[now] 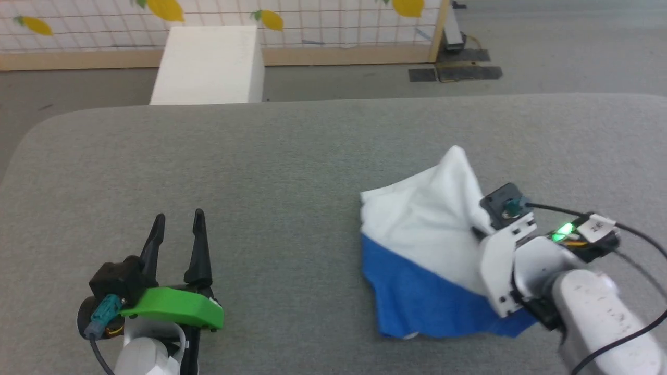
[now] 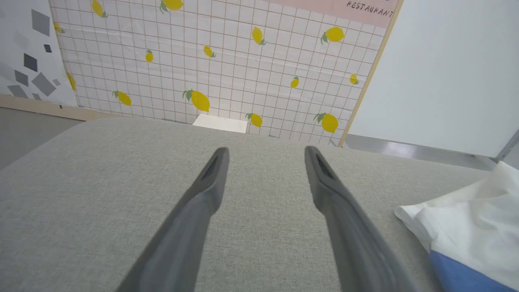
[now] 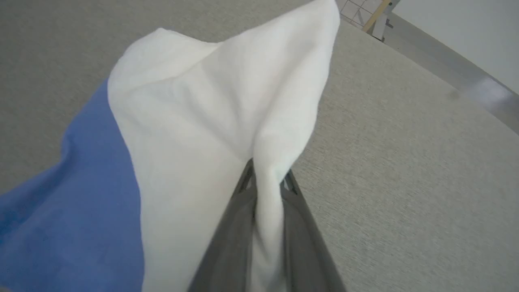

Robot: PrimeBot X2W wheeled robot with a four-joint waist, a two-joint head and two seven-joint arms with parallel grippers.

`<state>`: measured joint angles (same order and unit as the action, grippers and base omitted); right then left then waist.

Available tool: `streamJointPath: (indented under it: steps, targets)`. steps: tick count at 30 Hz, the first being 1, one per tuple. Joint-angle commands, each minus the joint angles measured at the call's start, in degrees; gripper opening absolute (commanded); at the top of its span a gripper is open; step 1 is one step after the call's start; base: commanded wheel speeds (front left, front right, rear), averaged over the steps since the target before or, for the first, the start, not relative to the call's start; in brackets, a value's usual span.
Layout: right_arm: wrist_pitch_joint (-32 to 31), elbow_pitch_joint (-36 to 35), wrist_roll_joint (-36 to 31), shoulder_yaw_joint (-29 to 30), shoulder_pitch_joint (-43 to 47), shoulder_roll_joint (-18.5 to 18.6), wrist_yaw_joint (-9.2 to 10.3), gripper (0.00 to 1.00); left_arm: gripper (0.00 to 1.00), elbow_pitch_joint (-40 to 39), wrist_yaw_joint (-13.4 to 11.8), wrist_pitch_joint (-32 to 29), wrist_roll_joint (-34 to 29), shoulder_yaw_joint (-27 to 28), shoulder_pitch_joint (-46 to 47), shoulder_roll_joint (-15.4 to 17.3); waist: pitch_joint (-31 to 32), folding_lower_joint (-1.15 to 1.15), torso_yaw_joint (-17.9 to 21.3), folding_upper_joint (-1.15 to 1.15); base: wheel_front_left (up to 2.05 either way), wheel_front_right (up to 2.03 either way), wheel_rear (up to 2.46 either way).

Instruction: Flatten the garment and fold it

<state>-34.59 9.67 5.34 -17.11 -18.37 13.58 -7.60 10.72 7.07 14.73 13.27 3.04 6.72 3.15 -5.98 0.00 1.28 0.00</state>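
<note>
The right gripper [image 3: 267, 178] is clamped on a ridge in the white part of the garment [image 1: 417, 234], raising it into a peak, probably so it can be drawn out flat. The garment lies bunched on the right side of the grey table [image 1: 260, 156], blue part nearest the robot. The left gripper [image 1: 177, 221] rests spread and empty, well apart from the garment, likely free to take a second edge.

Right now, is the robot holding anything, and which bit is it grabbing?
Yes. The right gripper pinches a raised fold in the white part of the garment. The left gripper is open and holds nothing.
</note>
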Motion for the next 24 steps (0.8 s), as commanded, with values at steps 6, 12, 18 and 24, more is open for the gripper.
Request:
streamJointPath:
  steps: [6,12,18,24]
  targets:
    - [0.12,-0.21,1.65,-4.53,-6.27,13.06,0.11,0.0,1.0,-2.08,0.41,0.27,-0.39,-0.1,3.05,-0.14,-6.74,0.0,8.63,0.0,0.0,0.0,0.0]
    - [3.78,2.96,1.22,-3.92,-11.78,21.56,0.11,0.0,1.0,-4.67,0.41,0.27,-1.36,-0.4,6.99,1.55,-13.63,0.0,13.16,0.0,0.0,0.0,0.0]
    - [8.59,9.48,-1.41,-0.15,-16.06,25.48,0.11,0.0,1.0,-6.53,0.41,0.27,-2.11,-0.81,9.94,3.81,-19.17,0.0,14.66,0.0,0.0,0.0,0.0]
    - [12.95,14.53,-5.78,5.61,-18.61,26.44,0.11,0.0,1.0,-7.99,0.41,-0.02,-2.4,-1.48,12.16,5.64,-23.59,0.0,14.1,0.0,0.0,0.0,0.0]
